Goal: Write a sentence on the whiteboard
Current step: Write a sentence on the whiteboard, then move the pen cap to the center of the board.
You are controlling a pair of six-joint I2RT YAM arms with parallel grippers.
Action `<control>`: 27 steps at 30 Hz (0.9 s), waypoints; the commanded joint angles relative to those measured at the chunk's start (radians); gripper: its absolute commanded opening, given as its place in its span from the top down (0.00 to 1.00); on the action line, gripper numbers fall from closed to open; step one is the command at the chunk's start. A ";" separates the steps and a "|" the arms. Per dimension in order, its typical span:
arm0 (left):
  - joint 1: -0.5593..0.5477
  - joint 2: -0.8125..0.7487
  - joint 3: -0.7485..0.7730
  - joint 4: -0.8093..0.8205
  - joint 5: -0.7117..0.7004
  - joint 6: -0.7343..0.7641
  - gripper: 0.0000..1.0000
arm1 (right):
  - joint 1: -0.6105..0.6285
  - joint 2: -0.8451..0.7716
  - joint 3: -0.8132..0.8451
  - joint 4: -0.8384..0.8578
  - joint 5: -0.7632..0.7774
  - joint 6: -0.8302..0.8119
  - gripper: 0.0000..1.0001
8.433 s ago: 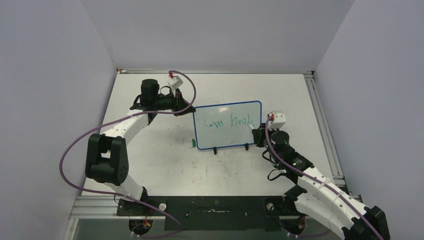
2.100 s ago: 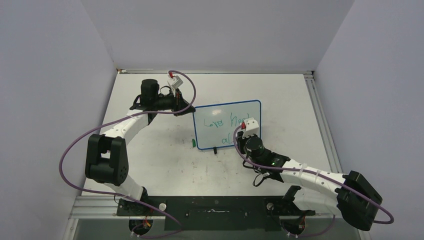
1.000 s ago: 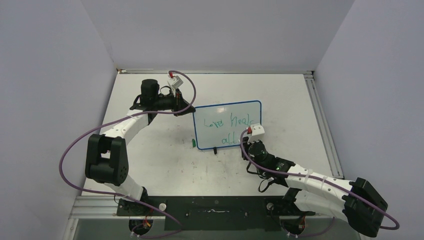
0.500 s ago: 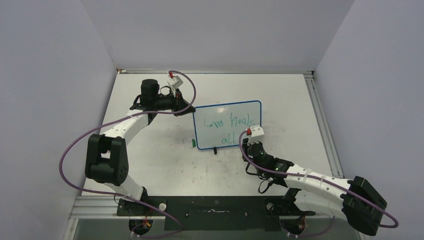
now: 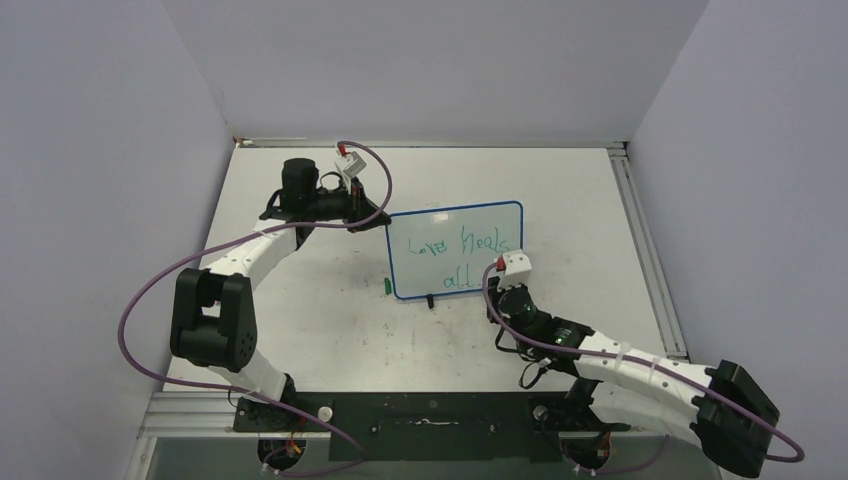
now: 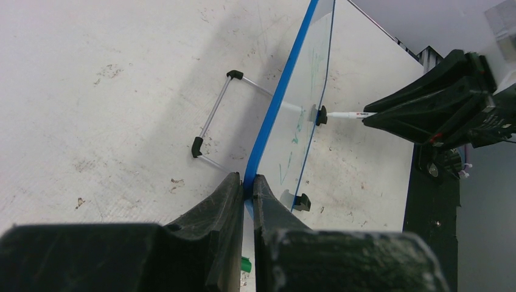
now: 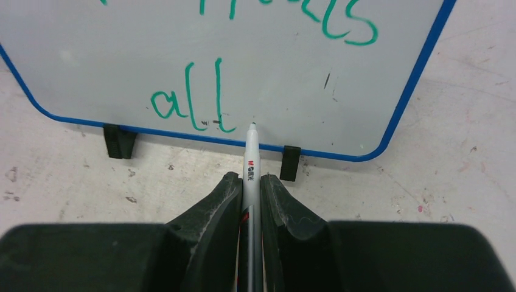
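My right end effector (image 7: 251, 178) grasps a pen (image 7: 250, 149), its tip by the lower rim of the whiteboard (image 5: 440, 225) standing on the tabletop (image 5: 300, 320). Moments ago it wrote the sentence (image 7: 190, 100)'s "all". My left end effector (image 6: 246, 180) stays clenched on the board's side rim.

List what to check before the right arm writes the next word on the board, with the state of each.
1. Left gripper shut on the blue rim of the whiteboard: ok.
2. Right gripper shut on the marker, which runs straight out between its fingers: ok.
3. Marker tip aimed at the board, just right of "all": ok.
4. Tip touching the board surface: cannot tell.
5. Bare space for more writing to the right of "all" in the second line of the sentence: ok.
6. Both black feet of the board resting on the table: ok.
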 commanded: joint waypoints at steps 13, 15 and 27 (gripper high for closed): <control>0.005 -0.092 -0.037 0.039 -0.013 -0.045 0.41 | 0.013 -0.295 0.088 -0.018 0.035 -0.082 0.95; 0.012 -0.124 -0.065 0.060 -0.029 -0.062 0.29 | 0.013 -0.299 0.096 -0.007 0.036 -0.095 0.95; -0.021 -0.523 -0.337 0.074 -0.650 -0.232 0.24 | 0.013 -0.340 0.141 0.093 0.068 -0.174 0.95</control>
